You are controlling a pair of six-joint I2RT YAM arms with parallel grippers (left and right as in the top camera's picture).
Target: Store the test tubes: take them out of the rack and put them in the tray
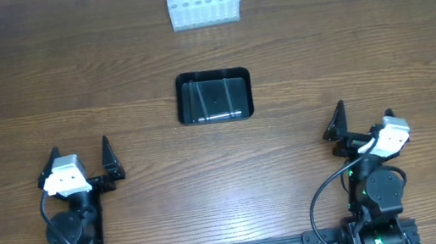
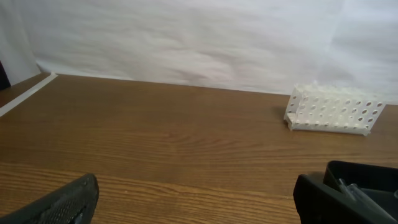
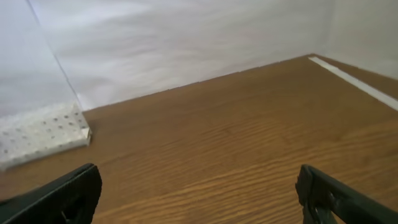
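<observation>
Wood table point(image 1: 377, 40), white wall point(image 2: 186, 37) behind rack point(image 1: 204, 7)

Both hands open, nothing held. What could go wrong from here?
1. The white rack looks unfixed; pulling a tube could tip or drag it.
2. Clear tubes already lie loose in the tray; another dropped in may strike them.
3. Any tubes left in the rack are hard to see.

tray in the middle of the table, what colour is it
The tray is black; it shows best in the top view.
</observation>
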